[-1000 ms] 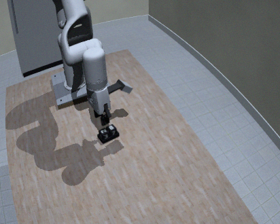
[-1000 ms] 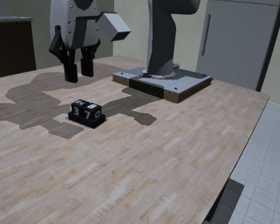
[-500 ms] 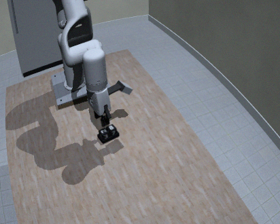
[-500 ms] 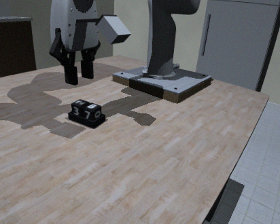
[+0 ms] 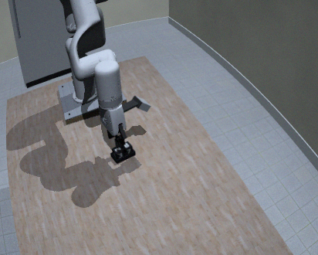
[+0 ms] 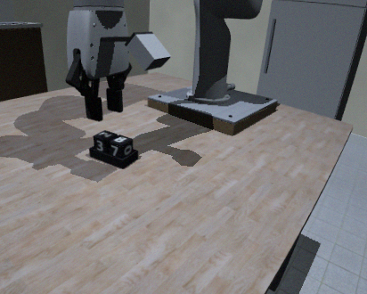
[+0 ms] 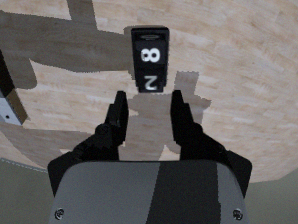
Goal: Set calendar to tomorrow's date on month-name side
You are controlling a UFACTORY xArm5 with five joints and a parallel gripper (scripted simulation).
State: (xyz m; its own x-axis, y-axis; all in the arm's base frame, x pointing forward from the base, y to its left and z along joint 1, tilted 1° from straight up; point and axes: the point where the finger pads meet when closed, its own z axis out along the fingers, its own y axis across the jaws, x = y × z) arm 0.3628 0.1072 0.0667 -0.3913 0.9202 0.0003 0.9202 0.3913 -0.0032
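A small black tray (image 5: 114, 158) (image 6: 121, 161) (image 7: 149, 31) lies flat on the wooden table and holds two black cubes with white digits, side by side. In the exterior view the left cube (image 6: 104, 142) shows a 3 on its side; the right cube (image 6: 121, 146) shows a 7. In the wrist view the cube tops read 8 (image 7: 149, 55) and 2 (image 7: 150, 82). My gripper (image 5: 120, 137) (image 6: 104, 111) (image 7: 149, 101) is open and empty. It hangs above the table just behind the tray, towards the arm's base, clear of the cubes.
The arm's base plate (image 6: 219, 109) (image 5: 68, 104) is bolted to the table behind the tray. A grey cabinet (image 6: 313, 53) stands beyond the table. The table's edge (image 6: 317, 200) runs along the right in the exterior view.
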